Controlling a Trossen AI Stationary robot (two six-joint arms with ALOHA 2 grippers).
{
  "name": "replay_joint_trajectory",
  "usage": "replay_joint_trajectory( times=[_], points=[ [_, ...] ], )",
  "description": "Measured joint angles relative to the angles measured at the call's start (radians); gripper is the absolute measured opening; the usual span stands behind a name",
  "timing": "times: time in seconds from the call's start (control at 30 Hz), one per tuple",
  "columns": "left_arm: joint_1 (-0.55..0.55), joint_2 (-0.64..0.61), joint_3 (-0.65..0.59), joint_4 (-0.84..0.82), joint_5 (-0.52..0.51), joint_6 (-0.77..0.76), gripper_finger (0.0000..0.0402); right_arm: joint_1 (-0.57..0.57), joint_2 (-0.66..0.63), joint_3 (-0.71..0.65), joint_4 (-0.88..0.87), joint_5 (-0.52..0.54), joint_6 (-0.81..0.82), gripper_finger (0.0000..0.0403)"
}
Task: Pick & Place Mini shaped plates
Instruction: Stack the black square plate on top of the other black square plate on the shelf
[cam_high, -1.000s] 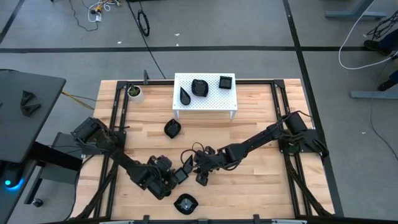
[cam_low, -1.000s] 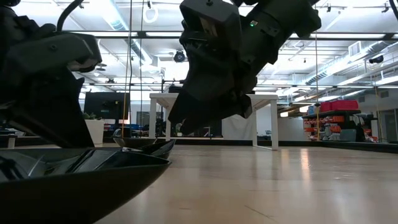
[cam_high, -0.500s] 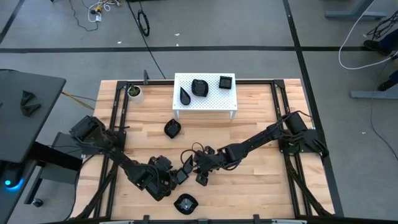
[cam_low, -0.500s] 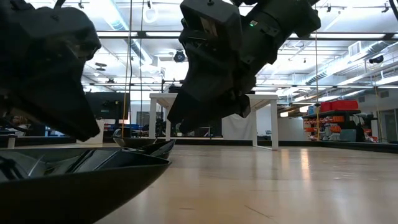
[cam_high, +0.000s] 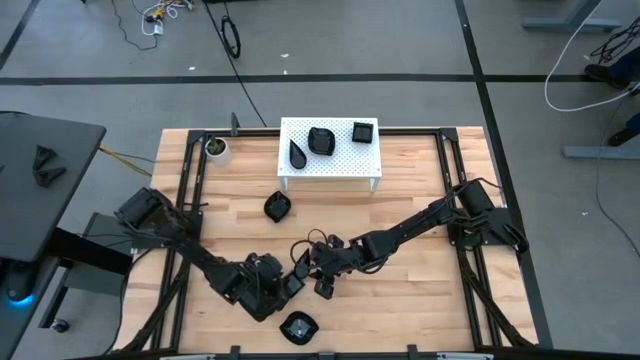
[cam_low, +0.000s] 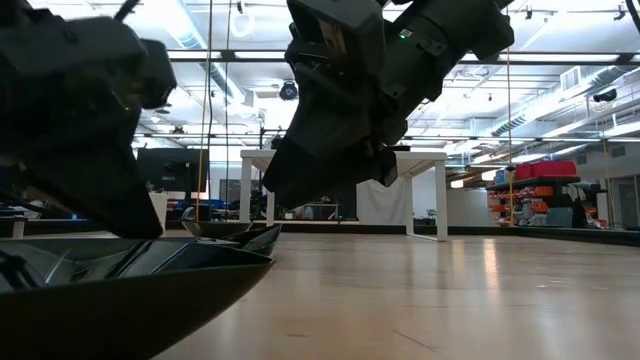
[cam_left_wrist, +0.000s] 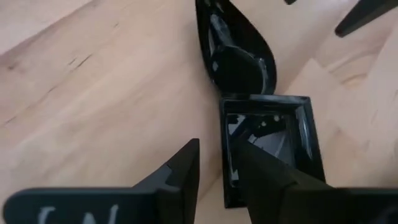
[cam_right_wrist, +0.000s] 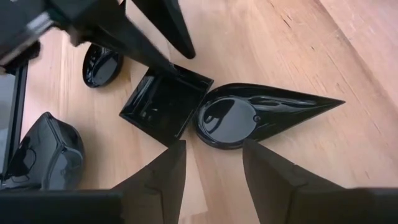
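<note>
Overhead sees the whole table (cam_high: 420, 290); low looks level; both wrists closely share one square plate (cam_left_wrist: 267, 146).

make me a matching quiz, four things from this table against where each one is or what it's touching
Things:
1. square dish
2. teardrop dish
3. white perforated stand
4. small white cup with the plant

Places:
A. far left corner of the table
B. one wall between the left gripper's fingers
C. far middle of the table, carrying three black dishes
D. lying flat ahead of the right gripper, round end against the square dish

Pairs: 1-B, 2-D, 3-C, 4-A
</note>
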Motion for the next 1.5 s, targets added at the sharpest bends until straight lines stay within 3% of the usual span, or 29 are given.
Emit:
replay_joint_trajectory(
  times=[0.33,0.6,0.77,0.87,1.0,1.17,1.5],
  points=[
    [0.02,0.025,0.001,0.005,0.039,0.003,0.0091,0.0,0.0,0.0,0.0,0.0,-0.023,0.016],
    [0.02,0.017,0.001,0.027,0.023,0.045,0.0009,0.01,-0.058,-0.002,-0.124,0.008,-0.108,0.016],
    [0.02,-0.037,0.0,0.012,0.014,0.063,0.0016,0.031,-0.137,-0.002,-0.199,0.072,-0.144,0.016],
    [0.02,-0.086,0.0,0.018,-0.041,0.081,0.0009,0.063,-0.172,-0.002,-0.188,0.147,-0.219,0.016],
    [0.023,-0.128,0.0,0.058,-0.198,0.117,0.0006,0.118,-0.184,-0.003,-0.08,0.299,-0.336,0.016],
    [0.041,-0.138,0.0,0.168,-0.319,0.221,0.0013,0.138,-0.183,-0.054,0.112,0.462,-0.347,0.016],
    [0.056,-0.137,0.0,0.307,-0.359,0.387,0.0012,0.1,-0.182,-0.112,0.15,0.483,-0.196,0.016]
  ],
)
